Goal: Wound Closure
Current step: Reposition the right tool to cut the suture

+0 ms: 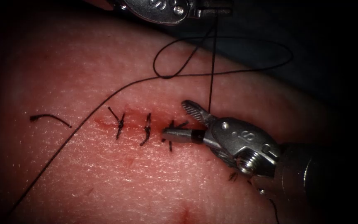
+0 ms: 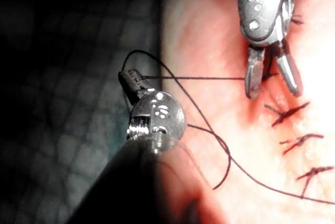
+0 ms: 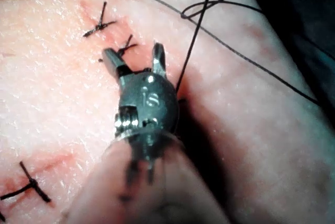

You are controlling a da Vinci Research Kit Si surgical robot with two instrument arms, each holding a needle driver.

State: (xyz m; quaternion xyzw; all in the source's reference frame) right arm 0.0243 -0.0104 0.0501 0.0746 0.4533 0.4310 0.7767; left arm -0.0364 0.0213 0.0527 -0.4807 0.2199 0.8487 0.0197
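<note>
**Thread held taut above the newest stitch**

The left tool (image 1: 212, 11), far, is clenched on the thread (image 1: 212, 62), lifting it straight from the cut (image 1: 104, 121) in the tissue (image 1: 146, 182). The right tool (image 1: 179, 120) rests spread and empty, jaws over the third stitch (image 1: 171, 124), that strand passing behind the tool. The needle's place I cannot tell.

Dark thread (image 1: 212, 62) runs taut above the stitched cut (image 1: 146, 126), looping over tissue (image 1: 125, 178).

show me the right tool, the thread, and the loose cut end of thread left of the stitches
right tool (image 1: 184, 119), endoscope view, between its open jaw tips.
thread (image 1: 83, 119), endoscope view, long strand crossing the tissue.
cut end of thread (image 1: 50, 118), endoscope view, mid-piece.
</note>
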